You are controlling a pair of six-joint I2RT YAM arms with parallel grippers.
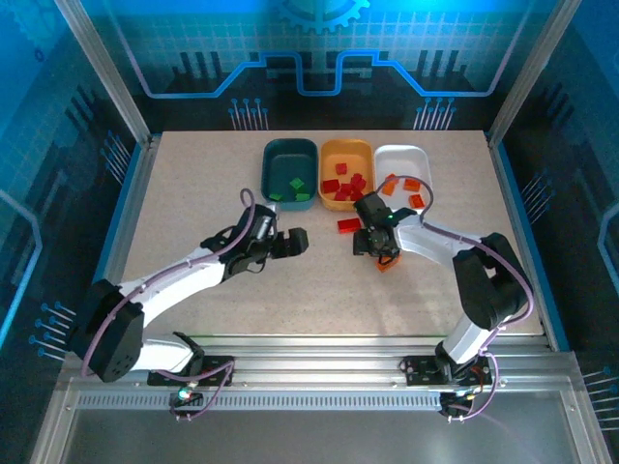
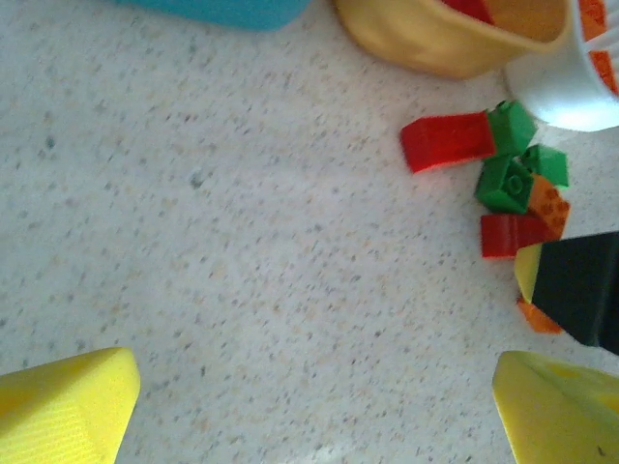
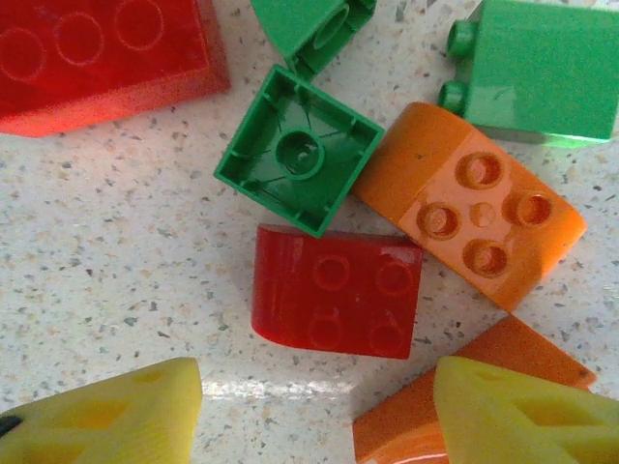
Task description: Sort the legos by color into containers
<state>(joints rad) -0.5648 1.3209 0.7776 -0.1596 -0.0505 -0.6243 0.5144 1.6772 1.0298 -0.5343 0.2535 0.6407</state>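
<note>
Your left arm [image 1: 184, 275] stretches from the near-left corner of the table [image 1: 193, 184] toward its middle, elbow low. The left end effector [image 1: 293, 242] points right with its jaws spread wide and nothing between them. Your right arm [image 1: 488, 280] rises from the near-right corner and bends back toward the middle. It carries the right end effector [image 1: 377, 249] pointing down close to the table, its yellow fingers [image 3: 106, 416] parted, gripping nothing.
</note>
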